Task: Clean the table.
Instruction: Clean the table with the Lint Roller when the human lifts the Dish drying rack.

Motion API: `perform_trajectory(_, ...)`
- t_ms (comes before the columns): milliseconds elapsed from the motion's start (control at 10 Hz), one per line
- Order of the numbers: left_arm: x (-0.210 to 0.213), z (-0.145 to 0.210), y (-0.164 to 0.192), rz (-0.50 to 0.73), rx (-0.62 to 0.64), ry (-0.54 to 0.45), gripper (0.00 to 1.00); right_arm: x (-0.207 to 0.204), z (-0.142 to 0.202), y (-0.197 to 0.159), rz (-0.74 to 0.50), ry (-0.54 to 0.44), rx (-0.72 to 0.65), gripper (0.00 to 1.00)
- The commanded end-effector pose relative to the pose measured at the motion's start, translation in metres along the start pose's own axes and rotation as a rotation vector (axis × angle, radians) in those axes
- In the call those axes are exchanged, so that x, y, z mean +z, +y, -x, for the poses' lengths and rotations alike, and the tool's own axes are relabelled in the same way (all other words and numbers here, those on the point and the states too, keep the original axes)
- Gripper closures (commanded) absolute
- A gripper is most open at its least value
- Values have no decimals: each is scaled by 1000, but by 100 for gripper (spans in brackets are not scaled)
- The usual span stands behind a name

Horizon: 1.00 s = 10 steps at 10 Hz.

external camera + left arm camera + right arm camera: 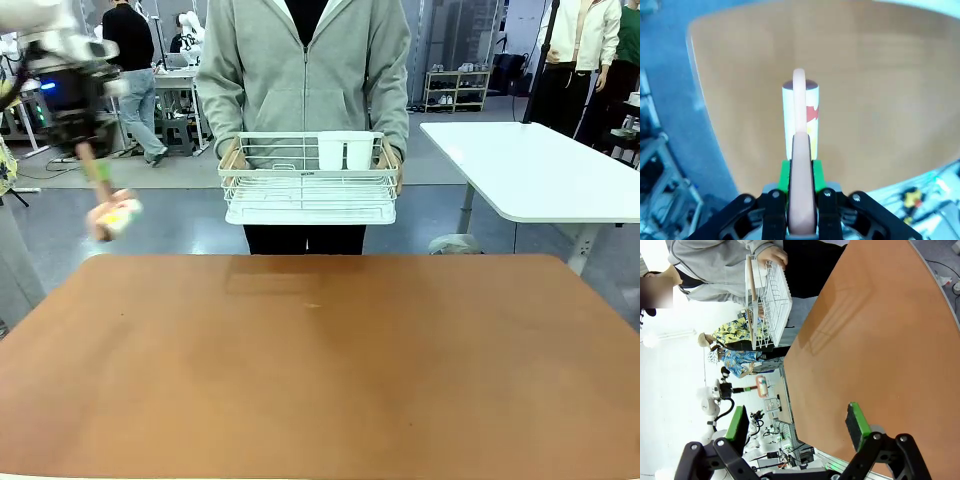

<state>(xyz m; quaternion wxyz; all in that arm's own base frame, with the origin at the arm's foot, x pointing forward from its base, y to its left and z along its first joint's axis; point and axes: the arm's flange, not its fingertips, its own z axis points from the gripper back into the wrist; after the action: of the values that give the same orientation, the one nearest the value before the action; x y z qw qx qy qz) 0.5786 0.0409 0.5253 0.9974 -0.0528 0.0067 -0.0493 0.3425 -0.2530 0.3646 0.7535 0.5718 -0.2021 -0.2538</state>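
The table (320,370), one; left pincer (801,172) clamps one roller (807,107); right pincer (796,422) gapes empty.

Plain matte reddish-brown table (320,370). White wire rack (310,200) with tan trim, against a grey hoodie (250,70). The left gripper (801,172) is black with green pads, on a peach handle (801,150). The roll (789,110) is white, red and yellow print. The right gripper (797,422): black, green pads.

Bright, even indoor light; the left hand (97,170) smears with motion blur, and wrist views bow at edges.
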Motion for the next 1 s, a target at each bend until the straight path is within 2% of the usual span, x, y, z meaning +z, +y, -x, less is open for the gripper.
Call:
perform_trajectory(0,-25,52,33,-70,22,1,100,1,0,3,-2,-2,1,0)
perform_trajectory(200,-29,90,39,-19,42,-20,100,1,0,3,-2,-2,1,0)
perform_trajectory(300,-34,109,39,-11,81,-64,100,1,0,3,-2,-2,1,0)
perform_trajectory(400,-41,136,32,16,70,-114,100,1,0,3,-2,-2,1,0)
perform_trajectory(500,-50,151,28,4,64,-100,100,1,0,3,-2,-2,1,0)
perform_trajectory(900,-46,144,30,1,62,-65,100,1,0,3,-2,-2,1,0)
